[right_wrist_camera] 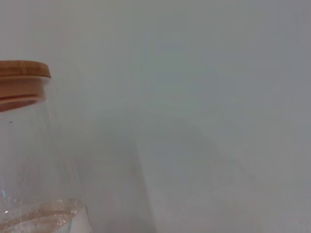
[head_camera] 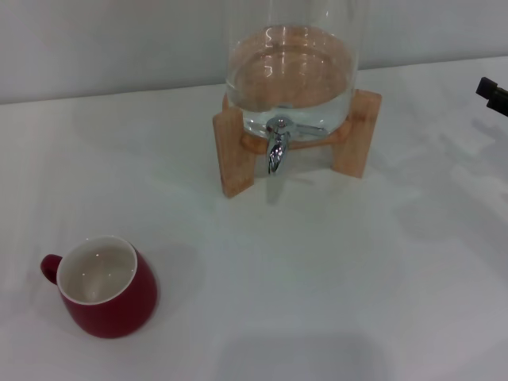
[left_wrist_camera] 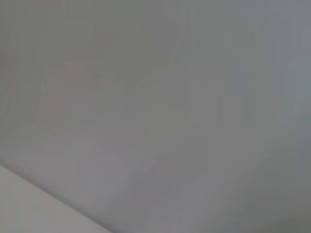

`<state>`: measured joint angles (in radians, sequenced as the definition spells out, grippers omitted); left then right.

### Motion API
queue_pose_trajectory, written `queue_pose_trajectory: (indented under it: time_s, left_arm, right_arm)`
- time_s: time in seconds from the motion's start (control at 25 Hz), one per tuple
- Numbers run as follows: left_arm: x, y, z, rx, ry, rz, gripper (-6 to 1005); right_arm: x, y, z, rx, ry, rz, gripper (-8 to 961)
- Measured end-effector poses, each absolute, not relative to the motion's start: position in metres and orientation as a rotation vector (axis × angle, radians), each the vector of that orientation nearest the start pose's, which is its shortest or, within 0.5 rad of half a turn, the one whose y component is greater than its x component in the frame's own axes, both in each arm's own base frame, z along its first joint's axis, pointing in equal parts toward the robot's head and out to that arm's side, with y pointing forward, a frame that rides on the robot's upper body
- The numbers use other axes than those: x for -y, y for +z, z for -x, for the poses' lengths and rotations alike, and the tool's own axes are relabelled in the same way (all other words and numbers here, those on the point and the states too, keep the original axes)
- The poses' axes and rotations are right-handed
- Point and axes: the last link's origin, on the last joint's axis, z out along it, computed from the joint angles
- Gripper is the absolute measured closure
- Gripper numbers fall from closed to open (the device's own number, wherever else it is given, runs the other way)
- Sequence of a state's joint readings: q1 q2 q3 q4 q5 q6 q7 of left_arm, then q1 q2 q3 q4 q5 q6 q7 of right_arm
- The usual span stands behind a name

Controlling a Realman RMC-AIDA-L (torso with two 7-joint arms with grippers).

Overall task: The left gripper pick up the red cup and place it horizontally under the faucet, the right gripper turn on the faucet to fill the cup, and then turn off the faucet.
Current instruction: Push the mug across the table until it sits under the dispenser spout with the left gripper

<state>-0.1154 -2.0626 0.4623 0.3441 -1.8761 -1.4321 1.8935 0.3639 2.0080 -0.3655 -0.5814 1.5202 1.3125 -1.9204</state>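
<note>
The red cup (head_camera: pixel 103 286) stands upright on the white table at the near left in the head view, cream-white inside, its small handle pointing left. The chrome faucet (head_camera: pixel 276 147) points down from the front of a clear glass dispenser (head_camera: pixel 294 67) holding water, on a wooden stand (head_camera: pixel 236 151) at the middle back. Only a black tip of the right gripper (head_camera: pixel 494 94) shows at the right edge, well away from the faucet. The left gripper is out of view. The left wrist view shows only a plain grey surface.
The white table (head_camera: pixel 333 262) runs between cup and stand. A pale wall rises behind the dispenser. The right wrist view shows the dispenser's wooden lid (right_wrist_camera: pixel 22 77) and glass wall against the grey wall.
</note>
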Motion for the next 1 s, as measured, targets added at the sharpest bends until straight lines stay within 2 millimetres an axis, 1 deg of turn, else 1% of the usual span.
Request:
queue_pose_trajectory:
  time_s: [0.16,0.48,1.0]
  left_arm:
    - [-0.2223,0.0639,0.4022,1.083,-1.136,1.487,139]
    - [-0.2229,0.063,0.4014,1.021,-1.087,1.517,140]
    - [-0.2277,0.0625,0.3985,1.011,-1.094,1.525,141]
  right_arm:
    - [-0.3246,0.1078,-0.3611,-0.744,0.83,1.855,156]
    - [-0.3246,0.1078,-0.3613,-0.744,0.829,1.855,155]
    - [-0.3267,0.1082,-0.3602,-0.742,0.829,1.853,155]
